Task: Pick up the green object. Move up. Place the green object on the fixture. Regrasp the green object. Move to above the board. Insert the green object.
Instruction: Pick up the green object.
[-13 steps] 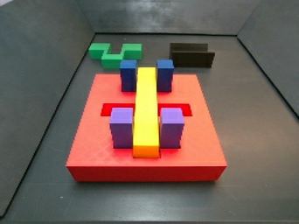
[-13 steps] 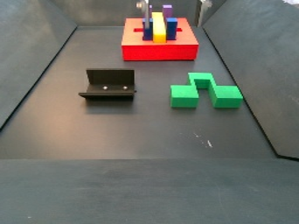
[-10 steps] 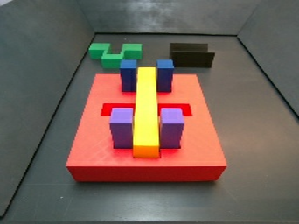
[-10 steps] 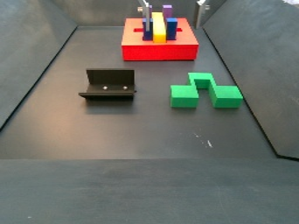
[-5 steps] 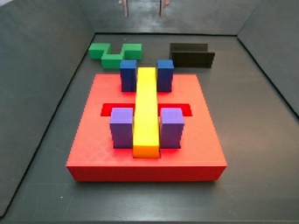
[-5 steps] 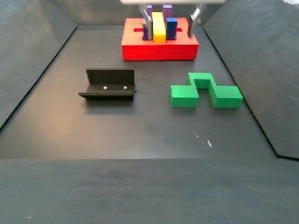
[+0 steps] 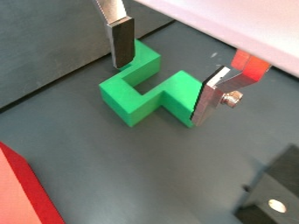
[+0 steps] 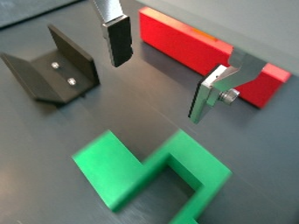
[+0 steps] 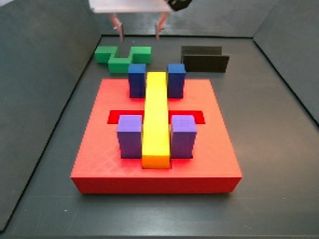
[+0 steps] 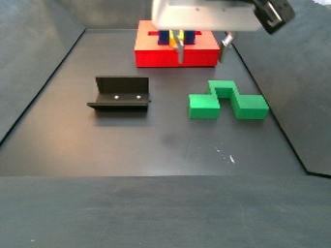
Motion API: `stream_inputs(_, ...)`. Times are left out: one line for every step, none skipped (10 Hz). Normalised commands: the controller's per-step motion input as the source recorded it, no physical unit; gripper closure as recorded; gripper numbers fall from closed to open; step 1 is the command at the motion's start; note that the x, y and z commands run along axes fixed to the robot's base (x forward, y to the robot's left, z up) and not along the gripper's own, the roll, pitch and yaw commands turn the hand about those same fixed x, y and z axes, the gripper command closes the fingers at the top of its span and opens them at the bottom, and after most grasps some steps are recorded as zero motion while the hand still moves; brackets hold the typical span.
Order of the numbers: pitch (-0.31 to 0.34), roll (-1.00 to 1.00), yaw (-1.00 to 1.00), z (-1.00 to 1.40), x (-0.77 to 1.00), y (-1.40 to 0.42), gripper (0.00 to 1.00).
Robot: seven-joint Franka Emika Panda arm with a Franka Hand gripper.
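The green object (image 7: 142,89) lies flat on the dark floor, an arch with two legs; in one side view the green object (image 9: 122,58) (image 10: 226,102) sits behind the board, in the other in front of it. My gripper (image 7: 160,92) hangs open above it, one finger (image 7: 121,39) over a leg and the other beside the opposite end, nothing between them. In the side views the gripper (image 9: 141,33) (image 10: 202,53) is still well above the floor. The fixture (image 8: 52,66) (image 10: 120,94) stands apart on the floor. The red board (image 9: 156,154) carries its yellow bar (image 9: 155,117) and its blue and purple blocks.
Grey walls (image 9: 50,56) enclose the floor on each side. The board's red edge (image 8: 193,52) lies close behind the fingers in a wrist view. Open dark floor (image 10: 155,165) stretches in front of the fixture and the green object.
The gripper has come down from above: only its fingertips showed at the top edge half a second ago, and now its white body and both fingers hang over the green object.
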Motion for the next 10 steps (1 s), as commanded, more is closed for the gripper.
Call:
stream_inputs(-0.129, 0.10, 0.06, -0.38, -0.44, -0.03, 0.00)
stream_inputs(-0.119, 0.09, 0.05, -0.37, -0.40, -0.02, 0.00)
stream_inputs(-0.101, 0.09, 0.05, -0.34, -0.38, -0.01, 0.00)
stream_inputs(-0.084, 0.11, 0.05, -0.29, -0.40, 0.00, 0.00)
stream_inputs(-0.063, 0.07, 0.01, -0.29, -0.36, 0.00, 0.00)
stream_inputs(-0.016, 0.06, 0.00, -0.21, -0.24, 0.00, 0.00)
stream_inputs(0.000, 0.03, 0.00, -0.05, -0.03, 0.03, 0.00)
stream_inputs(0.000, 0.04, 0.03, -0.05, 0.00, 0.09, 0.00)
stream_inputs(0.000, 0.07, 0.02, -0.11, 0.00, 0.14, 0.00)
stream_inputs(0.000, 0.02, 0.00, -0.13, 0.00, 0.03, 0.00)
